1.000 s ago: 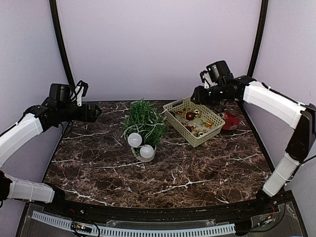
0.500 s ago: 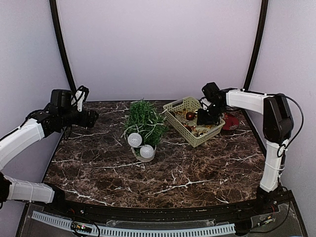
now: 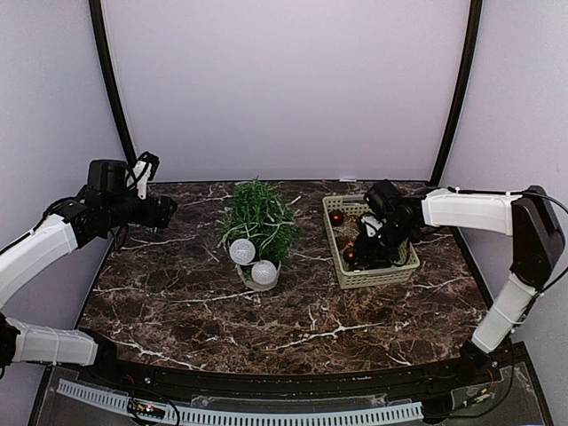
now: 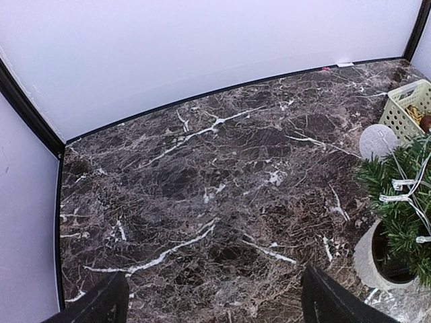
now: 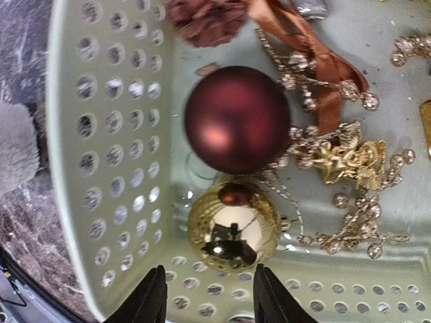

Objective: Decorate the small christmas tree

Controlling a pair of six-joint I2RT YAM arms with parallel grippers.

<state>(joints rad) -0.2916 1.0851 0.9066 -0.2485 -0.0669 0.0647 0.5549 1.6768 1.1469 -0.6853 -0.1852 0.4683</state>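
The right gripper [image 5: 209, 269] is held about half open and empty just below the gold ball [image 5: 234, 225] at lower centre of its wrist view. On closing, the ball could be pushed against the dark red ball [image 5: 237, 119] or the basket [image 5: 101, 168] wall and slip free, or the bead string [image 5: 374, 250] could be snagged. The left gripper [image 4: 215, 289] is spread wide and empty at far left, well apart from the small christmas tree [image 3: 257, 220], which stands mid-frame overhead, left of the basket. The right fingertips are hidden overhead, and hanging loops on the balls cannot be made out.
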